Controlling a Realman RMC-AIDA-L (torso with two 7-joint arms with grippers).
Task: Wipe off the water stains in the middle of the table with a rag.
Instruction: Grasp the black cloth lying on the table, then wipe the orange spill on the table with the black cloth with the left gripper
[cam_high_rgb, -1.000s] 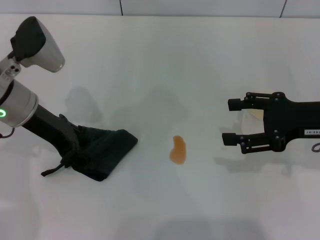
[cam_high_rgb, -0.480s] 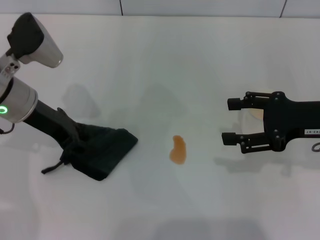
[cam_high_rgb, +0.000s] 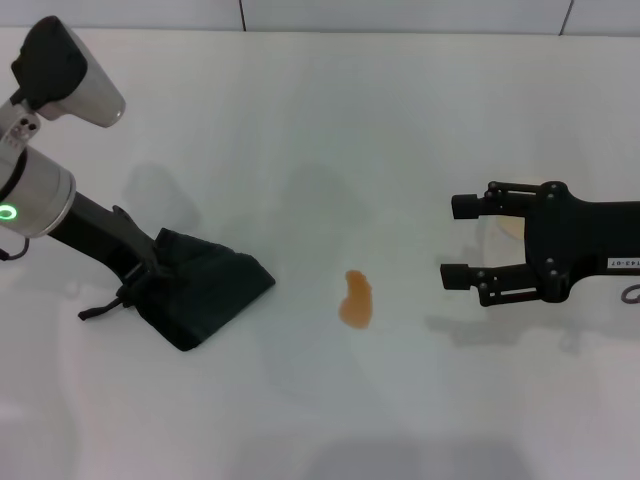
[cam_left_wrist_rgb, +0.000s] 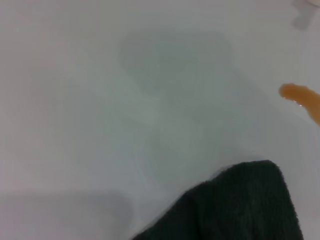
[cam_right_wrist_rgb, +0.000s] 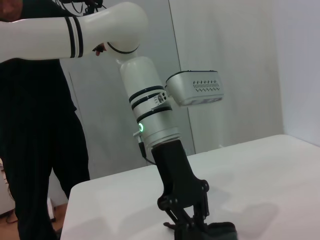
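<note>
Head view: my left gripper (cam_high_rgb: 148, 275) is down at the left side of the white table (cam_high_rgb: 320, 110), its jaws closing on the near-left end of the dark rag (cam_high_rgb: 205, 292), which lies on the table with a thin cord loop trailing left. The orange water stains (cam_high_rgb: 356, 299), one small blob, sit at the middle of the table, right of the rag and apart from it. My right gripper (cam_high_rgb: 462, 240) hovers at the right, jaws wide apart and holding nothing, pointing left toward the blob.
</note>
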